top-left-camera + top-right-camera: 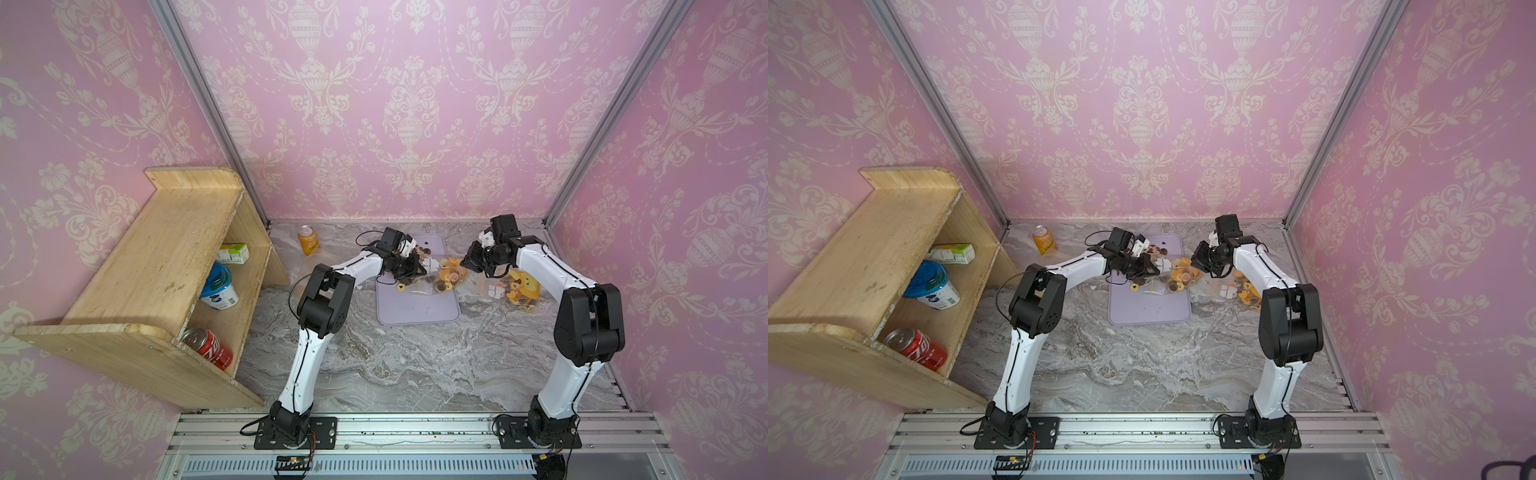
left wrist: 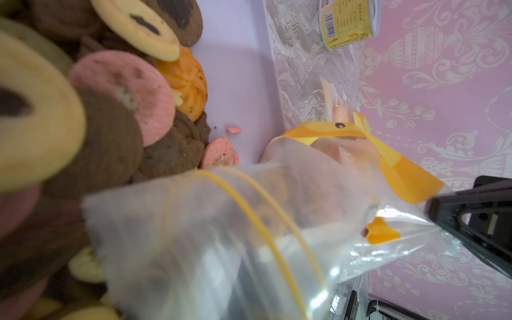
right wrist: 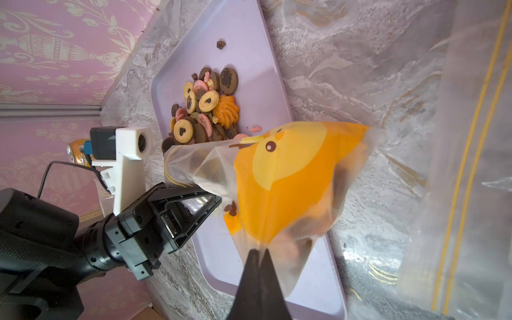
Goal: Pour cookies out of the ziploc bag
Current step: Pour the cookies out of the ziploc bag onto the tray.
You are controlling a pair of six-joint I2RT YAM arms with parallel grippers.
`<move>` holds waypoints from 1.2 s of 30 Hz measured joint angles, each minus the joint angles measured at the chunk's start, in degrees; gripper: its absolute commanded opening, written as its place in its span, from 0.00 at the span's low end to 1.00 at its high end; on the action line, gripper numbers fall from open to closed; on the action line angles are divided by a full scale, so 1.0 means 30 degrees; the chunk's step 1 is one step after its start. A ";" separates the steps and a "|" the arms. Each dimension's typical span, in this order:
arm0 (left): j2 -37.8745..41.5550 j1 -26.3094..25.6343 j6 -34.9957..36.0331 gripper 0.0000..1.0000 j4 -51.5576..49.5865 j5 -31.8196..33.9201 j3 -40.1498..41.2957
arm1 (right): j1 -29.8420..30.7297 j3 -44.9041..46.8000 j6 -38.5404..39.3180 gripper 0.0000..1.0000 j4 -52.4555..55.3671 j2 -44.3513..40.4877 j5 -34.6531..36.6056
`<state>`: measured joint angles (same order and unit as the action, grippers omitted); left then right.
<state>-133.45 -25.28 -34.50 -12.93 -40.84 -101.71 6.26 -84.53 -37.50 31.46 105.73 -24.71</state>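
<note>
Jaws of the right gripper [image 3: 259,252] are pinched tight on the plain end of the bag [image 3: 291,177], with the film bunched between the tips. The left gripper [image 3: 217,200] is clamped just as narrow on the other end, close by the yellow zip lines at the mouth. Between the two I have the bag stretched out and held up off the tray [image 1: 419,311]. Its orange cartoon print faces the right wrist camera. The mouth points at the cookies [image 3: 205,110], and a few dark shapes show through the film near that opening.

Reading a top view with the tray's middle as the dial, the cookies are heaped toward 12 o'clock, right at the bag's mouth: brown, tan, pink and one orange swirl. A pink crumb lies just beside the heap and a dark one sits farther off at the tray's far end. The near half of the tray holds only specks.

At 3 o'clock a second bag [image 1: 519,291] lies on the table [image 1: 395,365], just off the tray's edge. At 10 o'clock stands a can [image 1: 308,240], well apart. Out at 9 o'clock is the shelf [image 1: 166,249].
</note>
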 measured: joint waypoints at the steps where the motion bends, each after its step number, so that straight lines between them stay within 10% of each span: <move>1: 0.0160 0.0015 0.0058 0.01 0.0007 0.0000 0.0000 | -0.0015 -0.0211 -0.0007 0.00 0.0153 0.0000 0.0000; 36: -0.0794 0.0452 0.0255 0.02 -0.3359 0.0386 -0.5785 | 0.1639 -0.4430 -0.1013 0.00 0.1792 -0.0335 0.0393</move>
<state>-135.83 -23.92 -33.74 -23.00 -39.68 -119.07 11.18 -97.82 -40.53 36.84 104.73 -23.53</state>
